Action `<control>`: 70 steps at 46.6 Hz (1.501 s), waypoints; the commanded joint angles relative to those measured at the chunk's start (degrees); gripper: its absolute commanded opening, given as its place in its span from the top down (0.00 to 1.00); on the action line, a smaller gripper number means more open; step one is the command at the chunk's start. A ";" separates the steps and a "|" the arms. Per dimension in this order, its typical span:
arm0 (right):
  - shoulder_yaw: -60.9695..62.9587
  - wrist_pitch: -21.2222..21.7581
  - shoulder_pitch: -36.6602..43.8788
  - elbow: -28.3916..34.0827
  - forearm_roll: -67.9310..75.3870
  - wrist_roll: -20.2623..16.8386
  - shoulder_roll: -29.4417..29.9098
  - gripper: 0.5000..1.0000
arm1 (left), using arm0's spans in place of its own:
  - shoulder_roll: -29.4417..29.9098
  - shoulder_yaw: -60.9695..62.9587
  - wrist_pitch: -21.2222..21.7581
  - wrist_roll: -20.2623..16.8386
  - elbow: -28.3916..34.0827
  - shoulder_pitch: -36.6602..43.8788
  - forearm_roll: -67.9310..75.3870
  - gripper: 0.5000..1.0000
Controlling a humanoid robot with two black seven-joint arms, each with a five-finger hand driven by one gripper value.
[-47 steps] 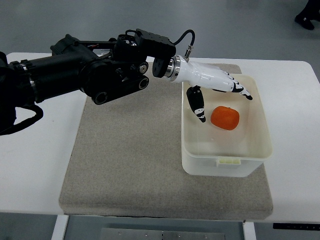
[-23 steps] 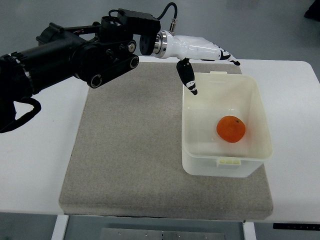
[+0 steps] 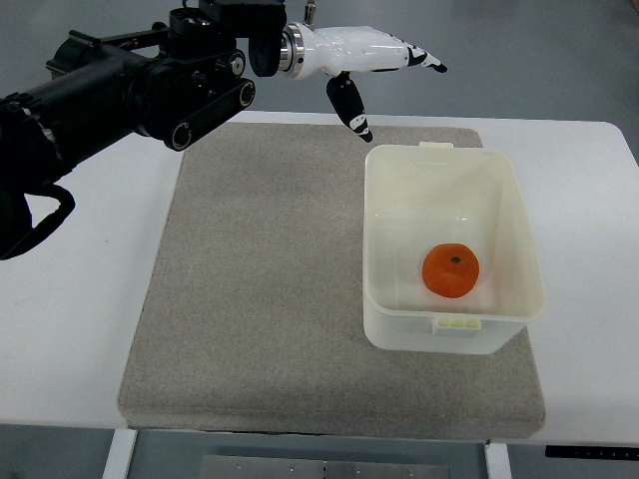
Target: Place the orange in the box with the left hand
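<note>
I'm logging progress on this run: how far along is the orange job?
Done: the orange lies on the floor of the box, which stands on the grey mat. In hand: nothing; the left hand is open, up past the box's far-left corner. Left: apparently only retracting the arm. The right arm is out of view.

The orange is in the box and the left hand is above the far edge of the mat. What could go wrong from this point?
Little, probably. The orange lies loose on the box floor, so it may roll if the box is bumped. The left hand is open, with its thumb hanging down close to the box's far left corner; a low sweep toward the box might catch that rim. The box sits near the right edge of the mat, so a push could slide it off.
</note>
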 commanded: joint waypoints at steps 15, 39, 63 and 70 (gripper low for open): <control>0.00 -0.01 0.00 0.00 0.00 0.00 0.00 0.15 | 0.18 0.65 6.19 -0.01 18.00 3.89 -19.74 0.04; 0.00 -0.01 0.00 0.00 0.00 0.00 0.00 0.15 | 0.97 -0.14 10.16 8.68 20.29 12.51 -56.57 0.14; 0.00 -0.01 0.00 0.00 0.00 0.00 0.00 0.15 | 1.50 -12.08 2.34 9.66 20.29 19.98 -77.94 0.17; 0.00 -0.01 0.00 0.00 0.00 0.00 0.00 0.15 | 1.68 -19.82 -1.09 8.51 20.29 22.97 -77.94 0.17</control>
